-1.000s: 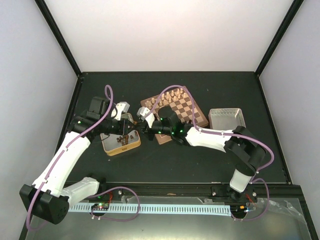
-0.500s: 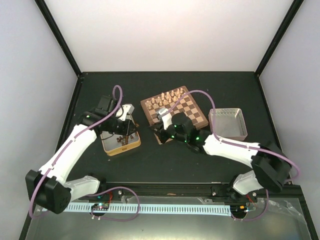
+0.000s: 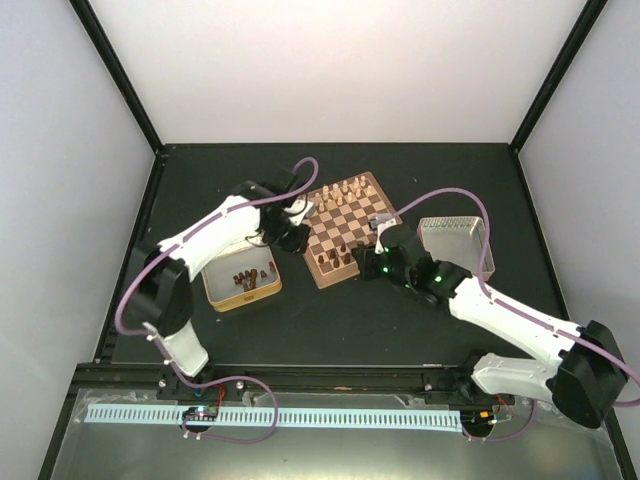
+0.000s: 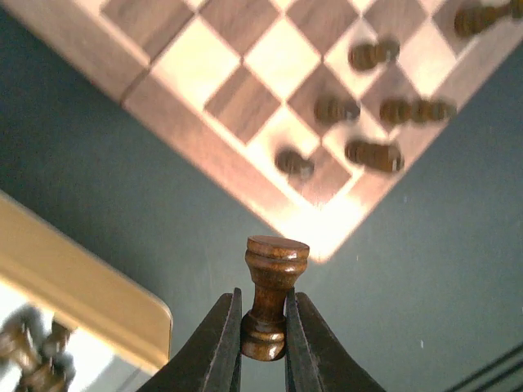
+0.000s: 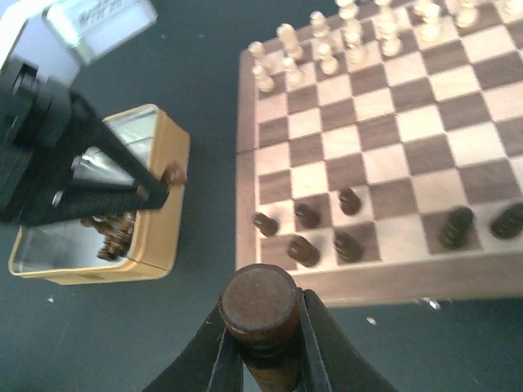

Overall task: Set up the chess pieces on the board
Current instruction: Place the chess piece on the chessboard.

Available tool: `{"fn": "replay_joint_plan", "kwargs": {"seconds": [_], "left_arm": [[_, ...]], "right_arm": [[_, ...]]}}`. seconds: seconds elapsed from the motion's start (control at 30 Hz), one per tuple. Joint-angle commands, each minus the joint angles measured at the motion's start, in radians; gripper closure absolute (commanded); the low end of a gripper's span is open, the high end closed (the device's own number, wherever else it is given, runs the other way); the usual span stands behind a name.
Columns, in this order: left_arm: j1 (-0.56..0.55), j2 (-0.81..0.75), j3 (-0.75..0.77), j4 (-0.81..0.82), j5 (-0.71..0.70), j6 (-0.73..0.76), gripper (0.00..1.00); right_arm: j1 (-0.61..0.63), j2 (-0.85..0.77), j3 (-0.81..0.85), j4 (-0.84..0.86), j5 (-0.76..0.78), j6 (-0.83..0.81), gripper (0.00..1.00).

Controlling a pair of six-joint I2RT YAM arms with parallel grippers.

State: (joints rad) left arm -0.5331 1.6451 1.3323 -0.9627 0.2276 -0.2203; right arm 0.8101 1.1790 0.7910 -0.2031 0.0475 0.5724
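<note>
Dark chess piece point(image 4: 276, 282), clamped in left gripper point(image 4: 263, 309), has swung from tin point(image 3: 243, 298) to board's point(image 5: 368, 286) near-left edge. Right gripper point(image 5: 261, 327), clamped on another, is also ready to place.

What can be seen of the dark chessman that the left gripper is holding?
It is a chessman of dark brown, glossy turned wood, with a flat round top and a narrow waist. The left gripper is shut on its lower part, one finger each side. It hangs over the dark table, beside a corner of the board.

Your black table point(image 3: 400, 170) held the board point(image 3: 348, 226) at ctr frame, w/ gold tin point(image 3: 245, 298) left of it & silver tin point(image 3: 456, 222) on the rt.
</note>
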Motion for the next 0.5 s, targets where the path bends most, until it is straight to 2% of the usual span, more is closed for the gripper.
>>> {"fn": "replay_joint_plan", "kwargs": {"seconds": [0.0, 0.23, 0.47], "left_arm": [[-0.015, 0.162, 0.190, -0.065, -0.049, 0.005, 0.91], [-0.020, 0.377, 0.399, -0.165, -0.060, 0.014, 0.87], [-0.020, 0.446, 0.445, -0.189, -0.066, 0.023, 0.83]], "right_arm": [[-0.018, -0.073, -0.051, -0.087, 0.054, 0.031, 0.99], [-0.028, -0.097, -0.095, -0.066, 0.043, 0.032, 0.99], [-0.029, -0.056, -0.090, -0.039, 0.026, 0.014, 0.99]]}}
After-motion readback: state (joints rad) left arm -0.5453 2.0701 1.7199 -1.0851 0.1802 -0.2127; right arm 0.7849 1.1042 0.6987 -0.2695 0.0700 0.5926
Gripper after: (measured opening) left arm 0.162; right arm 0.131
